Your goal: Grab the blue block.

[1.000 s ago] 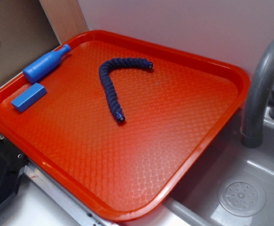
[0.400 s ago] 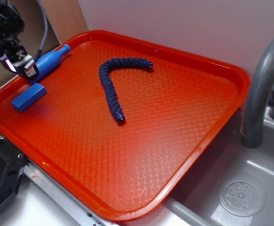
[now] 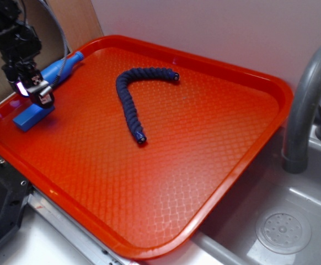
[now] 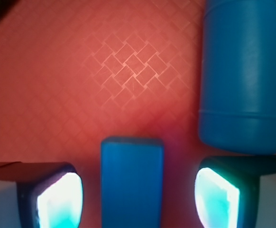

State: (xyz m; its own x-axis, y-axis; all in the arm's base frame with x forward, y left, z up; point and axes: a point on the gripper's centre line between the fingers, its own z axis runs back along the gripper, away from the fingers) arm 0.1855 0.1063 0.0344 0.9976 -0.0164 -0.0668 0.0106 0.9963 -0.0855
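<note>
I count one blue block [image 4: 132, 183], lying flat between my gripper's [image 4: 138, 197] fingers [image 4: 59, 199], a gap on either side: jaws wide, holding nothing. One blue bottle-shaped piece [image 4: 242, 76] lies just beyond the right-hand finger. On the one red tray [image 3: 166, 204], a single navy rope [image 3: 132, 99] curls well clear of the jaws.

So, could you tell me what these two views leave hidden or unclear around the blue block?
- Exterior: the gripper covers the far end of the blue block; contact cannot be judged.
- Wrist: the block's near end is cut off by the bottom edge.
- Wrist: the blue bottle runs past the top and right edges; its neck is unseen.
- Wrist: most of the rope is out of frame.
</note>
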